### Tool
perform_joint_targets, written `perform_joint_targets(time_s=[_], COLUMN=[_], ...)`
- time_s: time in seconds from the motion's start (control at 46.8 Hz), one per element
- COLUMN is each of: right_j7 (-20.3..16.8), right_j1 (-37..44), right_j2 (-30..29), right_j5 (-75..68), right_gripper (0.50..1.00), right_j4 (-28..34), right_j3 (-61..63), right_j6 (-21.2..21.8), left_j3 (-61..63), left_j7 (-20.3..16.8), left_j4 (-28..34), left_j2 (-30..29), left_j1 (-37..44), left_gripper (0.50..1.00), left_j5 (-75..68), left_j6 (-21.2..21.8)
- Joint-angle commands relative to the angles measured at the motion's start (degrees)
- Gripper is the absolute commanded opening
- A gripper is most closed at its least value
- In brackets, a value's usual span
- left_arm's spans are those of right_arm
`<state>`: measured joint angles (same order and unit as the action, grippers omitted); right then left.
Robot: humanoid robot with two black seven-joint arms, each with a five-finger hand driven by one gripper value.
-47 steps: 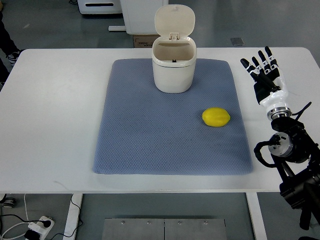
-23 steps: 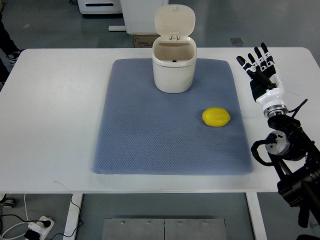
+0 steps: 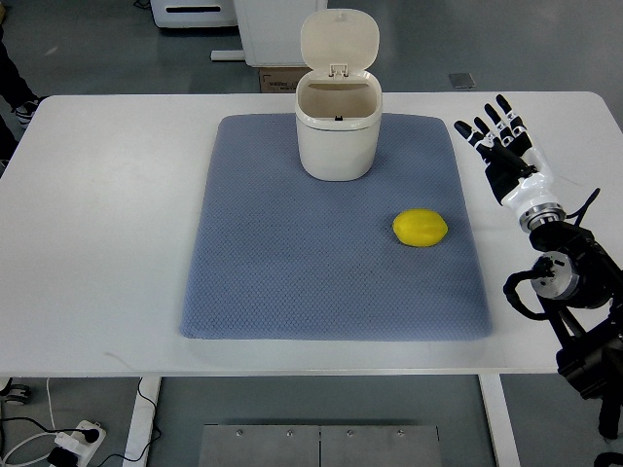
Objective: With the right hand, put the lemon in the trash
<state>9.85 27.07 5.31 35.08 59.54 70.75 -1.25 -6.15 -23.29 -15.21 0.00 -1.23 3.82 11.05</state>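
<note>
A yellow lemon (image 3: 421, 228) lies on the right part of a blue-grey mat (image 3: 292, 253). A small white trash bin (image 3: 338, 131) stands at the mat's far middle with its lid flipped up and open. My right hand (image 3: 498, 141) is over the bare table to the right of the mat, beyond and to the right of the lemon, fingers spread and holding nothing. Its arm comes in from the lower right edge. The left arm does not show.
The white table (image 3: 107, 224) has its front edge close to me. On the floor behind it are a cardboard box (image 3: 278, 79) and a white cabinet base (image 3: 195, 14). A person's shoe (image 3: 21, 109) shows at the far left.
My right hand has drifted a little to the left, toward the mat's right edge, and turned slightly. The lemon and the bin have not moved.
</note>
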Motion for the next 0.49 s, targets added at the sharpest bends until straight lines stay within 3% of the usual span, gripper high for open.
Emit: perform_joint_targets(time_s=[0.0,0.47], right_j7=[-0.2,1.6], right_j1=[0.2,-0.1], right_j2=[0.7,1.7], right_j5=[0.0,0.1], right_gripper=[1.0,1.0], right_j4=[-0.6,-2.0], right_j3=[0.0,1.0], right_j6=[0.1,3.1], left_j3=[0.0,0.0], left_j7=[0.0,0.0], left_j4=[0.0,0.0], left_j2=[0.0,0.0], left_j1=[0.0,0.0], left_gripper=[1.0,1.0], left_j5=[0.0,0.0], left_j6=[0.0,0.0])
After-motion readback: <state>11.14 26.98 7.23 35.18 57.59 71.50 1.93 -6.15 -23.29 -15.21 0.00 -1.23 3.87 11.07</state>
